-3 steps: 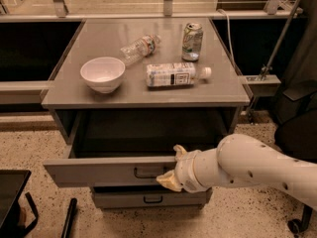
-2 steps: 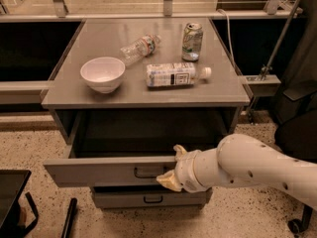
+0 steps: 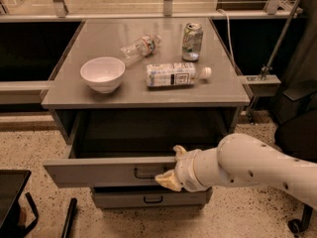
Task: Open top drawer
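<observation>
The top drawer (image 3: 99, 171) stands pulled well out from under the grey cabinet top (image 3: 218, 90). Its wide flat metal front is smooth and matte, and the cavity behind it is dark. A small black handle (image 3: 146, 173), a thin bar, sits at the middle of the front panel.

My gripper (image 3: 173, 166) is just right of that handle, against the panel. Its cream fingertips (image 3: 179, 150) are spread apart, one poking above the panel's top edge and one low in front of it. They hold nothing that I can see, though I cannot tell whether they press on the metal. My arm (image 3: 257, 170) behind it is a smooth, rounded white shell with small dark dots.

Below is a shorter, narrower grey drawer (image 3: 148, 198) with a like handle, pushed in.

On the cabinet top:
- A white bowl (image 3: 102, 74), round and glossy, sits at the left.
- A white-capped bottle (image 3: 173, 75) lies on its side at the centre; the dark print on its pale label is too small to read.
- A clear plastic bottle (image 3: 140, 47), crumpled, lies tilted behind it.
- A can (image 3: 192, 41) stands upright at the back right, in silver and green, with its lettering unreadable.

The floor (image 3: 29, 143) is speckled stone.
</observation>
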Controlling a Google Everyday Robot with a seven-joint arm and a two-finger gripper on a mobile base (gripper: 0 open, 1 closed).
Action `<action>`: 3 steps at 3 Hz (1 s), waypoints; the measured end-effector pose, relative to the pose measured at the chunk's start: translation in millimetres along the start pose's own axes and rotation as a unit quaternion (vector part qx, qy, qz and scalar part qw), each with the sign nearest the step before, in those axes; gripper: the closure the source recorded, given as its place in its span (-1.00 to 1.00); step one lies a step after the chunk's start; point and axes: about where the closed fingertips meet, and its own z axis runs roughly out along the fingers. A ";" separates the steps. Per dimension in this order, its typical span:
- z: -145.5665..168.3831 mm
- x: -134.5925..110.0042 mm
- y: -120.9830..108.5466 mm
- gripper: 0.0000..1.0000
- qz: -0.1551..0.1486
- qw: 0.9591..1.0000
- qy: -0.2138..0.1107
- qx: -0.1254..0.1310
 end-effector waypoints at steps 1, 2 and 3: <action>0.0 0.0 0.0 -0.77 0.000 1.000 0.000 0.000; 0.0 -0.1 0.0 -1.00 0.000 1.000 0.000 0.000; 0.0 -0.1 0.0 -1.00 0.000 1.000 0.000 0.000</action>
